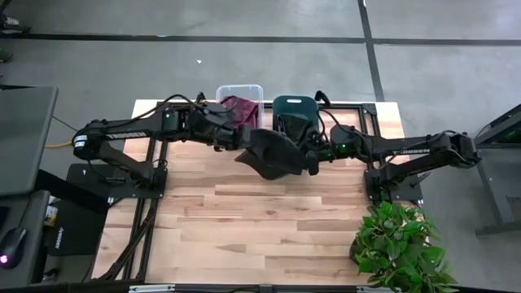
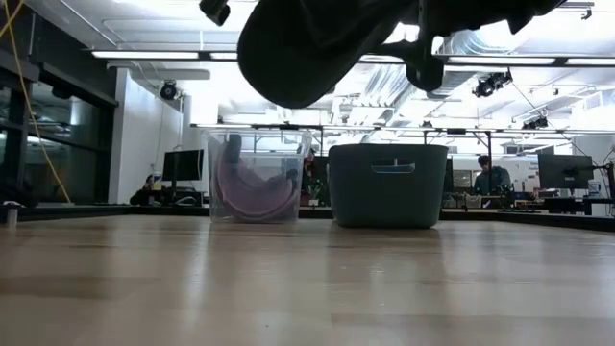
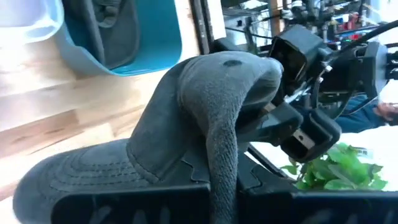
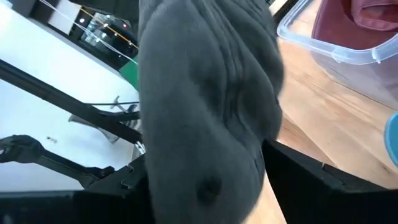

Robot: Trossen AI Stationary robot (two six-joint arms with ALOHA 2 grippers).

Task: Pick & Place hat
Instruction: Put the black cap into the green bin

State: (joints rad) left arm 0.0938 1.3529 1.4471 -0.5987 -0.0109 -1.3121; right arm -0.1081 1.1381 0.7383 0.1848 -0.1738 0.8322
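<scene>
Two grippers share the dark grey fabric cap (image 1: 273, 153) aloft at frame centre, left gripper (image 1: 241, 140) clamped on it, right gripper (image 1: 313, 155) part open around its fabric, presumably about to close on it.

wooden table (image 1: 269, 220), clear bin (image 1: 241, 91), teal bin (image 1: 295, 110), potted plant (image 1: 403, 244)

The cap (image 1: 273, 155) is dark grey, with rows of stitching on its brim. At twelve o'clock from it the bin (image 1: 295, 114) is teal, and the box (image 1: 240, 99) at eleven o'clock is clear, holding maroon cloth (image 1: 238, 110). The table (image 1: 244, 220) is pale wood, the plant (image 1: 403, 244) green.
</scene>
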